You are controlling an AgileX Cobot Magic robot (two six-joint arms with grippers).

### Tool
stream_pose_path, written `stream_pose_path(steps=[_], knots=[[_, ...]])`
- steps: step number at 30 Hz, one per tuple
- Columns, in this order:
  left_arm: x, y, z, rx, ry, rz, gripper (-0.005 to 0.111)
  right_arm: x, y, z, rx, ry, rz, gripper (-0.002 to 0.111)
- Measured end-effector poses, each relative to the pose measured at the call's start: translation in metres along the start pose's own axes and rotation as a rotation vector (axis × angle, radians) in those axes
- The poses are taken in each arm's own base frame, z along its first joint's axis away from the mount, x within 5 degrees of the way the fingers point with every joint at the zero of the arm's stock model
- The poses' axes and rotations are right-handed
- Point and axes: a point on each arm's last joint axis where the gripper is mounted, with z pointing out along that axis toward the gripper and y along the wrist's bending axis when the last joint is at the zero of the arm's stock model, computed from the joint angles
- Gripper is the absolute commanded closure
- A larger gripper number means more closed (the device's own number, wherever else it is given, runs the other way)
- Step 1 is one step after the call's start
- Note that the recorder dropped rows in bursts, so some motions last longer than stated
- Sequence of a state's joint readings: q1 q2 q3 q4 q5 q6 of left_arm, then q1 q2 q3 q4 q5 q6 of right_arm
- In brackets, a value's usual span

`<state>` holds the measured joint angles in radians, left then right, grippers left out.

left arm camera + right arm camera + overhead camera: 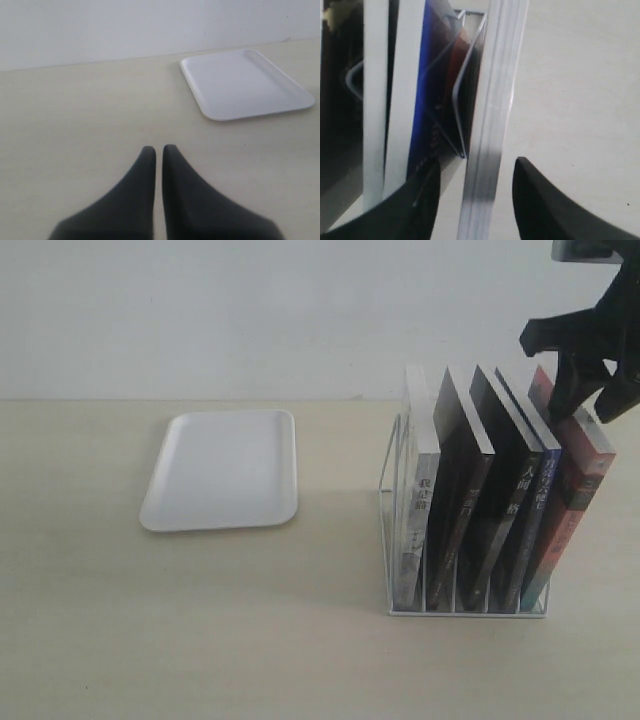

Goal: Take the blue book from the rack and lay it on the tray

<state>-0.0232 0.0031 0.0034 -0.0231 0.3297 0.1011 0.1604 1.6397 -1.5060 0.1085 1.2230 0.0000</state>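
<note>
The blue book (535, 500) stands in the rack (468, 612), leaning, in the fourth slot counting from the tray (220, 470) side, between a black book (500, 490) and the red book (575, 510) at the end. The right hand (585, 412) hangs over the top of these last books with its fingers apart. In its wrist view the red book's page edge (487, 125) lies between the fingers, and the blue book's cover (422, 100) is just beside one of them. The tray lies flat on the desk (250, 640), well apart from the rack. The left hand (159, 150) is over bare desk, fingers together.
</note>
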Motion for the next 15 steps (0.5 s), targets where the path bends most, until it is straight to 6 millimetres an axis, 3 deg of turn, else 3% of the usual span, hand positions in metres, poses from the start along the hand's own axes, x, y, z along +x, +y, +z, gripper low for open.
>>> stream_pose_path(steps=[9,15], knots=[[0.000,0.000,0.000,0.000,0.000,0.000,0.102,-0.013,0.015,-0.064,-0.104,-0.217,0.011,0.064],[0.000,0.000,0.000,0.000,0.000,0.000,0.102,-0.010,0.032,-0.075,-0.250,-0.234,0.022,0.064]])
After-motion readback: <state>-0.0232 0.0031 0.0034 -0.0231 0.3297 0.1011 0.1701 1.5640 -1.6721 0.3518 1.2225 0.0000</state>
